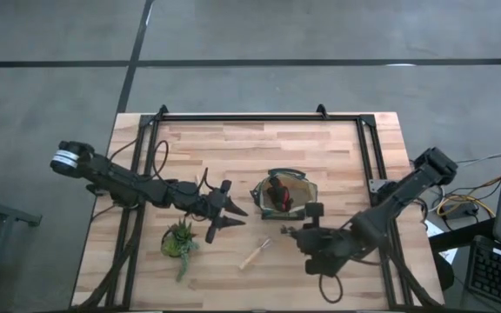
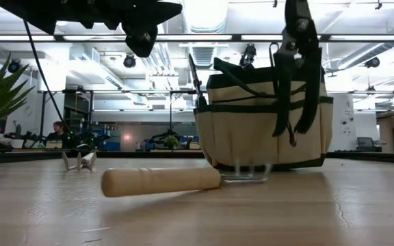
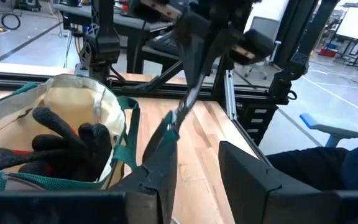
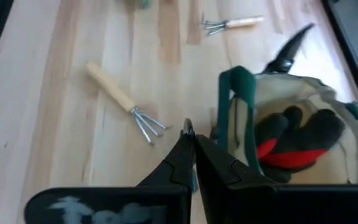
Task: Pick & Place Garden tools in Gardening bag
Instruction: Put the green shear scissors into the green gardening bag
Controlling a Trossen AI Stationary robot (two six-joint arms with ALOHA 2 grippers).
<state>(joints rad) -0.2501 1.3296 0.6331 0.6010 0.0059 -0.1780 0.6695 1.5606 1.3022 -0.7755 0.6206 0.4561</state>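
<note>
The olive-and-tan gardening bag stands mid-table. The red-and-black glove lies inside it. One pruning shear's dark blade sticks up out of the bag's far-left side. My right gripper is just near of the bag, shut on the other pruning shears. My left gripper is open and empty, left of the bag. One wooden-handled pronged tool lies flat on the table near of the bag. The other lies farther back on the left. My right gripper pinches the pruning shears by the blade end between its two shut fingers; a metal tip sticks out past them. The fingers slant down from the table's right. The shears hang below with the two handles down, clear of the table.
A small green potted succulent stands near-left, close to my left gripper. A black frame runs along the table's far and side edges. The bag's green loop handle stands up beside my right gripper.
</note>
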